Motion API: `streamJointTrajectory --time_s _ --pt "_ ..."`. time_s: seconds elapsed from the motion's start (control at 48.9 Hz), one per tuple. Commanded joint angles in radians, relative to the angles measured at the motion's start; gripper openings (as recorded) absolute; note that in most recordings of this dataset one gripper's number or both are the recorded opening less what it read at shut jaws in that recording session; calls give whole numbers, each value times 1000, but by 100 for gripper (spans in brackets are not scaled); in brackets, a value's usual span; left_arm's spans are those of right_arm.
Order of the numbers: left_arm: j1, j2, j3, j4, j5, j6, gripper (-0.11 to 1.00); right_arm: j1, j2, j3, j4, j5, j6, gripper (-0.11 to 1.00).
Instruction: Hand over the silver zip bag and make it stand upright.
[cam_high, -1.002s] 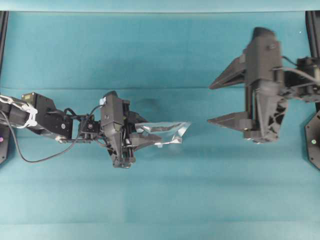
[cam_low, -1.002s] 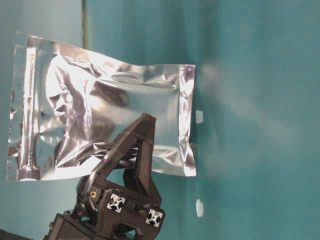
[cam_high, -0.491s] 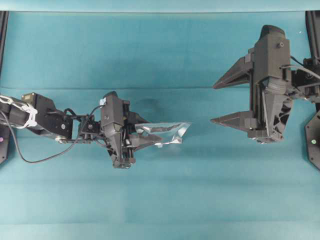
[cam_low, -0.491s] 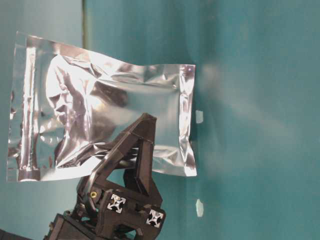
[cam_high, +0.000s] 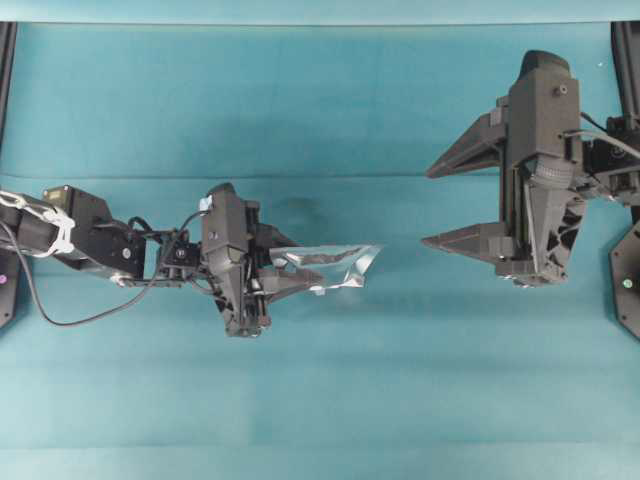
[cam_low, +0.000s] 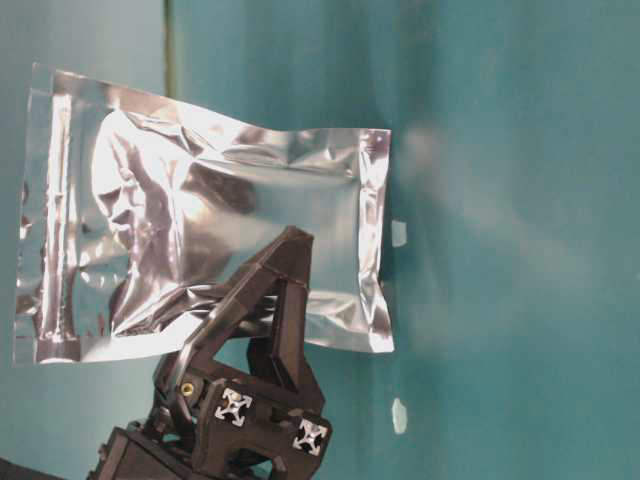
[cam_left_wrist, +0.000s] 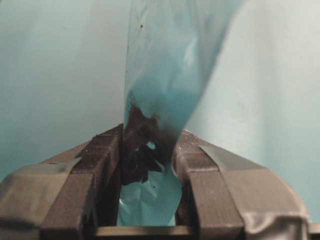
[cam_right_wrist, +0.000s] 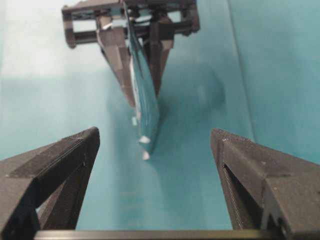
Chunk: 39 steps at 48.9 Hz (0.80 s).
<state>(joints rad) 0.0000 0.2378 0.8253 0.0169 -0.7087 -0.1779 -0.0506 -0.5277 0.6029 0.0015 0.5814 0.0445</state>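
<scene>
The silver zip bag (cam_high: 335, 266) hangs in the air left of centre, pinched at its left end by my left gripper (cam_high: 292, 272), which is shut on it. In the table-level view the crinkled silver zip bag (cam_low: 190, 240) spreads wide above the black fingers (cam_low: 275, 300), zip strip at the left. The left wrist view shows the bag (cam_left_wrist: 165, 75) rising edge-on from between the pads (cam_left_wrist: 192, 160). My right gripper (cam_high: 432, 205) stands open to the right, apart from the bag. From the right wrist view the bag (cam_right_wrist: 146, 107) points edge-on toward my wide-open right gripper (cam_right_wrist: 155, 137).
A teal cloth (cam_high: 320, 400) covers the whole table. Black frame posts (cam_high: 8, 60) stand at the far left and right edges. Two small pale specks (cam_low: 399, 415) lie on the cloth right of the bag.
The right arm shifted a little to the right and up in the overhead view a second ago, then held still. The left gripper and the bag have not moved.
</scene>
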Motion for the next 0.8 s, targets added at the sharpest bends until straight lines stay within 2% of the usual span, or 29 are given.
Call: streamJointTrajectory --time_s 0.0,0.777 --pt "-12 -6 -8 3 -2 -2 30 3 -12 -6 -2 -8 9 89" --pt "-12 -6 -8 3 6 -2 30 3 -12 5 -2 -8 9 89"
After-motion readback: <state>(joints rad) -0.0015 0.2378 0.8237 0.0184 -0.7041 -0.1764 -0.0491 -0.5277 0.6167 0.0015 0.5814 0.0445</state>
